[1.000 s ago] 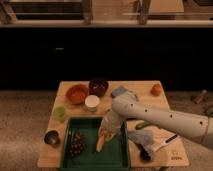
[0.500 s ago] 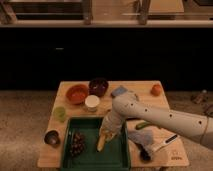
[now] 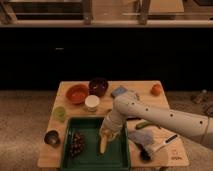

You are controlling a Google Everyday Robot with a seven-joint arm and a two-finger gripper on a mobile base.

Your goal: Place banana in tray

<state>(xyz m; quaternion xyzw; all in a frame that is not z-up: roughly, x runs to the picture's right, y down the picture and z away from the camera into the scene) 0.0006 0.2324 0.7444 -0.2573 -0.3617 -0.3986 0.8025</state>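
Banana over the tray

Your gripper (image 3: 107, 134) is clasping the banana (image 3: 103, 144) by its far end, hanging it inside the tray (image 3: 118, 159), right of the dark grapes (image 3: 77, 143).

- Gripper (image 3: 105, 134): white, above tray interior.
- Banana (image 3: 103, 144): pale yellow.
- Tray (image 3: 90, 161): dark green.
- Bowl (image 3: 77, 93): orange.
- Cup (image 3: 91, 102): white.
- Cluster in tray (image 3: 76, 143): dark, possibly purple.
- Table (image 3: 165, 157): light wood.
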